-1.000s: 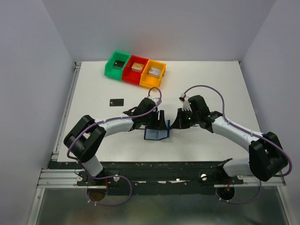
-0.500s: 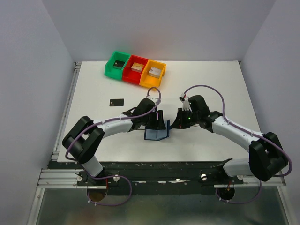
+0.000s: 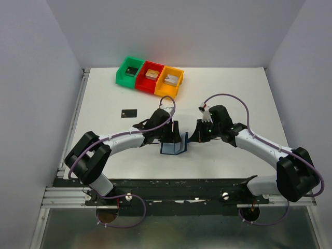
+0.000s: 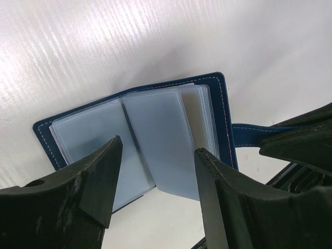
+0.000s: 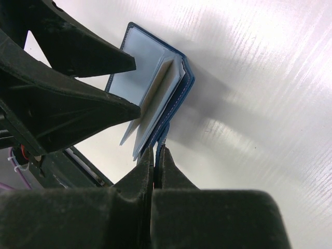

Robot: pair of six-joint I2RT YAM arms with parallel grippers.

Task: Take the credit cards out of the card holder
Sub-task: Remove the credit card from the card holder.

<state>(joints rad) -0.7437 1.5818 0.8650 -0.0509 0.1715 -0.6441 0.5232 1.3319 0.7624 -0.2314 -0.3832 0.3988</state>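
Partly hidden card holder [image 3: 174, 149].

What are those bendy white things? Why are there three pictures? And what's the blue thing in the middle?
Those are two robot arms, and each one ends in a two-finger gripper. One picture looks down from above. The other two come from small cameras on the wrists, so you see the fingers up close. On the white table are a blue card holder, opened like a book, one black card, and three coloured bins at the back. The right gripper is pinched shut on the holder's strap. The left gripper is open over the pale pages and holds nothing.
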